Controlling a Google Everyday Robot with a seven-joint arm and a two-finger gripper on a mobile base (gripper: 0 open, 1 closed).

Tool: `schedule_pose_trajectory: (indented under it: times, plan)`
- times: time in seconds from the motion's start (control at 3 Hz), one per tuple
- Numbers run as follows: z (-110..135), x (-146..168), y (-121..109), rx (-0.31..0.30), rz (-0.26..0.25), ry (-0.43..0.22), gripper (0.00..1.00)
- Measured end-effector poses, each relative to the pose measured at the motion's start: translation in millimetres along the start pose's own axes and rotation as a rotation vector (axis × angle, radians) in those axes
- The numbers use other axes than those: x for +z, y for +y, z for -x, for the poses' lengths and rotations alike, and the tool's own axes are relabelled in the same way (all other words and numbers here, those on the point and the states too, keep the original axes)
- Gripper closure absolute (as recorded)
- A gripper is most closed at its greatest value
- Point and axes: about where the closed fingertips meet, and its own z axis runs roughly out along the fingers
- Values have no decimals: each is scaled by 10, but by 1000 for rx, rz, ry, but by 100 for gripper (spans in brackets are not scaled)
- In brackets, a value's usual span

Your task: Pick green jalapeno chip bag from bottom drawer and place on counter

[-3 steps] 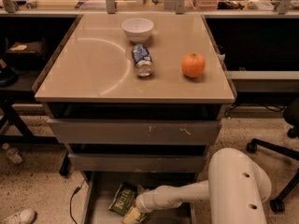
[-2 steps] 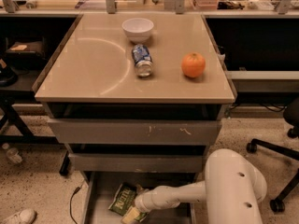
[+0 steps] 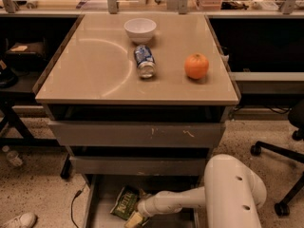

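The green jalapeno chip bag [image 3: 124,202] lies flat in the open bottom drawer [image 3: 100,212], near its middle, at the bottom of the camera view. My gripper [image 3: 135,218] is down inside that drawer, at the bag's lower right edge, reaching in from the right on a white arm [image 3: 175,201]. I cannot tell whether it touches the bag. Above the drawers lies the beige counter [image 3: 95,75].
On the counter sit a white bowl [image 3: 140,29], a blue-and-silver can [image 3: 144,61] on its side and an orange [image 3: 196,66]. Two closed grey drawers [image 3: 137,134] are above the open one. An office chair base [image 3: 285,175] stands right; a shoe [image 3: 16,221] lies at the lower left.
The arm's white housing has shifted slightly left. The gripper stays at the bag's edge, and the bag has not visibly moved.
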Motion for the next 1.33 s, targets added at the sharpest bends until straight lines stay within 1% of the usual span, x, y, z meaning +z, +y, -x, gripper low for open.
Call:
schedule_pose_trajectory:
  times: [0.33,0.67,1.0,1.33]
  plan:
    - [-102,31,-2,-8,-3,4,0]
    - [-209,75,18,-3,2,12,0]
    - [-211,77,19,-3,2,12,17]
    - [-211,77,20,-3,2,12,41]
